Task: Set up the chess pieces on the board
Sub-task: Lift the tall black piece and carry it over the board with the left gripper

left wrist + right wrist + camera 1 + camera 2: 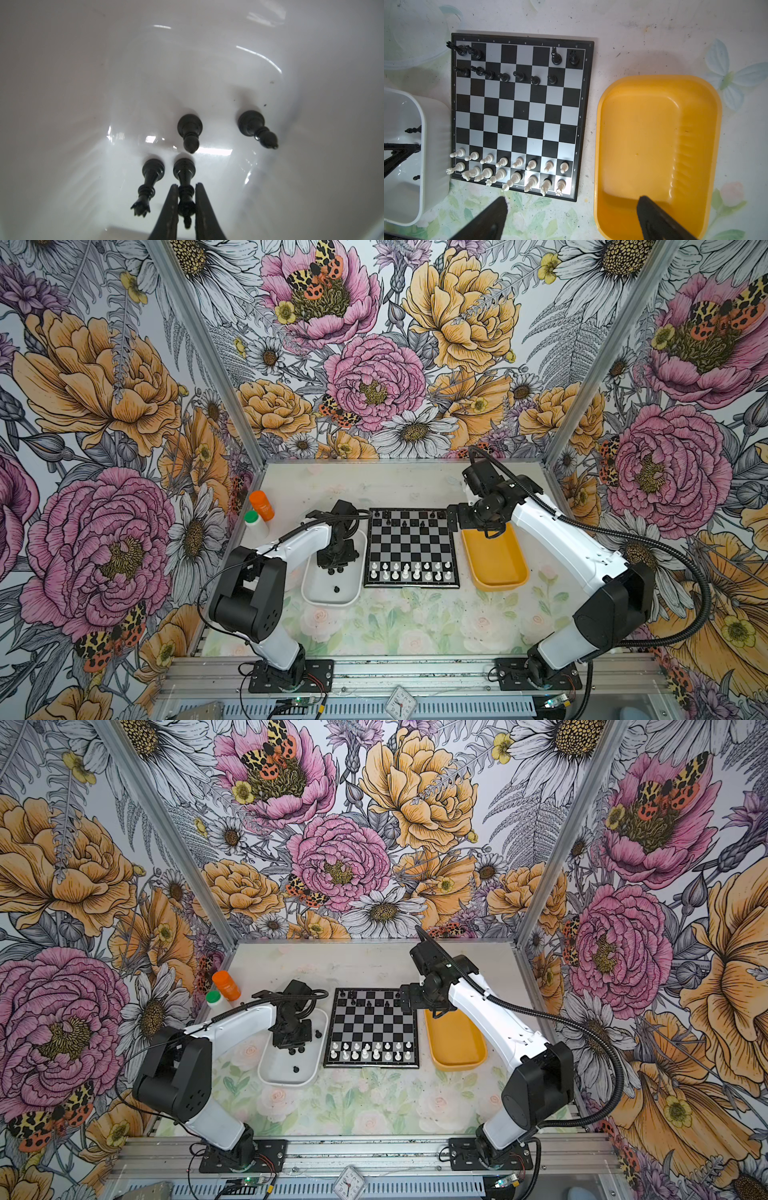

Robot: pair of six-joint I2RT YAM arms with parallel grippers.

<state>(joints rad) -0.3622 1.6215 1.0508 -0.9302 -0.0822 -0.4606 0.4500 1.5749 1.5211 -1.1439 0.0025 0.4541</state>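
The board [411,543] [519,108] lies flat in the middle of the table. White chess pieces [409,570] [508,168] fill its two near rows, and several black ones [405,520] [508,76] stand in the far rows. My left gripper [185,185] [334,568] reaches down into the white tray [309,593] [187,62] and is shut on the neck of a standing black chess piece [186,199]. Three more black pieces [145,187] stand beside it. My right gripper [571,201] [454,519] hangs open and empty high above the gap between the board and the yellow tray [654,135].
The yellow tray [494,564] right of the board holds nothing. An orange bottle [262,505] and a green-capped white bottle [252,522] stand at the back left. A small clock [401,701] lies on the front rail.
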